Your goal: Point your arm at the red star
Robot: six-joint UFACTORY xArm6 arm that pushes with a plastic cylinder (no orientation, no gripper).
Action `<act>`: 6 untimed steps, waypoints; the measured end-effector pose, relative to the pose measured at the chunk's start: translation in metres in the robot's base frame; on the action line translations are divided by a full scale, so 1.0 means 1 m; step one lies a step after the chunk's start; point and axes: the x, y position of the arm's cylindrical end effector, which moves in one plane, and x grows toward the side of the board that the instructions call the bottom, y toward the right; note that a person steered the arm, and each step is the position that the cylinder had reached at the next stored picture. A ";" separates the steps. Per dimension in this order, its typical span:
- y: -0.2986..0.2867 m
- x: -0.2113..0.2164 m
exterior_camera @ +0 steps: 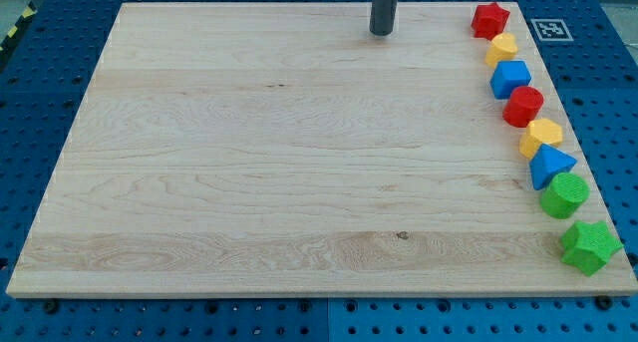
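Note:
The red star [488,19] lies at the top right corner of the wooden board [299,163], first in a row of blocks down the right edge. My tip [382,32] rests on the board near the view's top, well left of the red star and apart from every block. Below the star come a yellow heart-like block [502,49], a blue block [510,79], a red round block [523,106], a yellow block [541,137], a blue triangle [549,167], a green cylinder [565,195] and a green star [588,246].
The board lies on a blue perforated table [598,103]. A black-and-white marker tag [549,29] sits just right of the board's top right corner.

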 end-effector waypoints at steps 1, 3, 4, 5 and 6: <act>0.000 0.000; 0.028 -0.052; 0.041 -0.059; 0.064 -0.062; 0.081 -0.061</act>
